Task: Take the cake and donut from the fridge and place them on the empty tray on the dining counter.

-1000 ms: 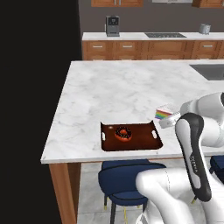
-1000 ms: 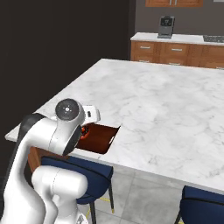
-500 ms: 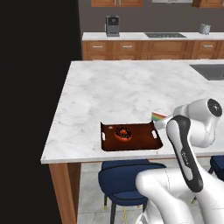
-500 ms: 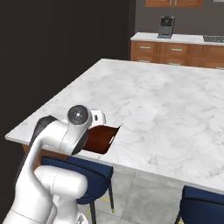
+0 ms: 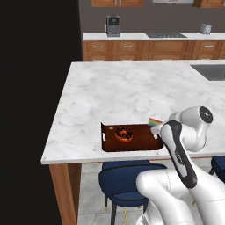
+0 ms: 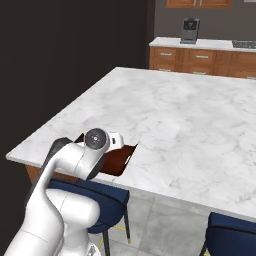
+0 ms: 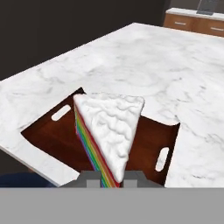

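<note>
Two dark fingertips (image 7: 131,177) are seen at the very bottom of the hand view, closed tight on the cake (image 7: 109,131), so the gripper (image 7: 111,178) is clamped on the rainbow wedge, white icing turned toward the camera and the striped layers showing down its left side. In the left base view, a sliver of the cake's rainbow edge (image 5: 154,121) is glimpsed just beside the arm's wrist, at the right end of the tray (image 5: 110,145).

Beneath and behind the held slice, the tray (image 7: 52,135) is spread out, dark reddish-brown, a white handle cut-out visible at each short end. It is set at the near edge of the dining counter (image 5: 123,92). On the tray, the donut (image 5: 124,133) is lying flat near the middle, chocolate-glazed with reddish bits. From the right base view, the tray's corner (image 6: 120,157) is caught just past the arm's elbow joint.

Below the counter edge, a blue stool (image 5: 127,180) is tucked in, and a second one (image 6: 230,235) is picked out at the right.

Farther back, the marble top stretches away. Against the rear wall, wooden drawers (image 5: 145,49) are lined up, with a coffee machine (image 5: 113,26) standing on the long counter.
</note>
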Controlling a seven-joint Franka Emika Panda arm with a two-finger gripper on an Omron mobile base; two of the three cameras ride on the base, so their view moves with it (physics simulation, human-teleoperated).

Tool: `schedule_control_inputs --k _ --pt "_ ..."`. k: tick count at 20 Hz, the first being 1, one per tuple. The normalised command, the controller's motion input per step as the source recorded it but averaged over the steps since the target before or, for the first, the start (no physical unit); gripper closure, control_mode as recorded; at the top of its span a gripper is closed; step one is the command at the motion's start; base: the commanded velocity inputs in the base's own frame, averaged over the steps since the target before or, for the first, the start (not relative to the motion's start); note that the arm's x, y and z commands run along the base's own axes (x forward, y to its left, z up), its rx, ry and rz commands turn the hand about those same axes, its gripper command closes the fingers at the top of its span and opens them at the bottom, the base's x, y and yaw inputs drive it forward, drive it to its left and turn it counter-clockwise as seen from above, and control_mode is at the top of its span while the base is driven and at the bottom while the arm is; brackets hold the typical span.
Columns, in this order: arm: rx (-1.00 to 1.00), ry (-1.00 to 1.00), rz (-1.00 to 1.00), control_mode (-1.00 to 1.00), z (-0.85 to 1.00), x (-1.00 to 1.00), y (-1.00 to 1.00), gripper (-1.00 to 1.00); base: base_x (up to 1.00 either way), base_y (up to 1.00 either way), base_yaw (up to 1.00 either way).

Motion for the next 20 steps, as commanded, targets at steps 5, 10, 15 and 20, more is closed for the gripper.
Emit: schedule_control_inputs --k 5,10,15,20 --pt "0.0 0.02 0.0 -1.0 -0.27 0.32 -0.15 1.0 0.0 0.0 0.0" --pt "0.0 0.12 0.0 -1.0 -0.28 0.26 -0.04 1.0 0.0 0.0 0.0" --pt "0.0 0.17 0.0 -1.0 -0.27 0.34 0.0 1.0 0.0 0.0 0.0" --pt "0.0 0.07 0.0 -1.0 -0.35 0.4 0.0 1.0 0.0 0.0 0.0"
